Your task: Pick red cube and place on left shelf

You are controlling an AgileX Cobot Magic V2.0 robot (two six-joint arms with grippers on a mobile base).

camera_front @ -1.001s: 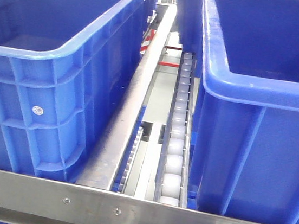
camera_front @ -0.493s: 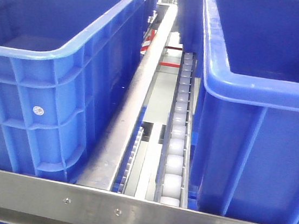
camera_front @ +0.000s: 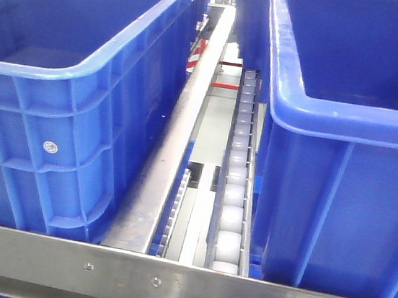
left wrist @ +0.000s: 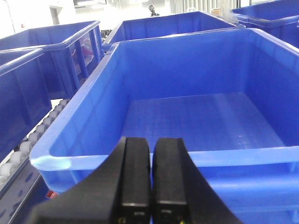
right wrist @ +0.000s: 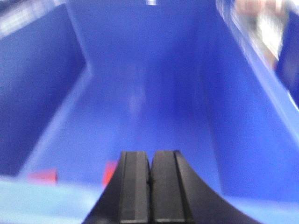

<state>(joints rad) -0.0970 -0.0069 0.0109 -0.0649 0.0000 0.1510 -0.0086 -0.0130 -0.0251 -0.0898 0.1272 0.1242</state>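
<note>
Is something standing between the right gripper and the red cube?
Yes: the bin's near rim lies between the right gripper and the red pieces inside. The picture is blurred, so which piece is the cube is unclear.

A: Where are your arms right now?

B: You won't find either one in the front-facing view. Only the wrist cameras show them.

A: And the left gripper [left wrist: 150, 179]?

B: Your left gripper sits at the bottom centre of its wrist view, pointing toward the far side. Its two black fingers [left wrist: 135, 177] are pressed together, with only a thin seam between them and nothing held.

A: The right gripper [right wrist: 150, 186]?

B: Same pose. Your right gripper's black fingers [right wrist: 134, 186] meet along the centre line, jaws closed on nothing. That view is blurred, so finer detail of the fingers can't be made out.
</note>
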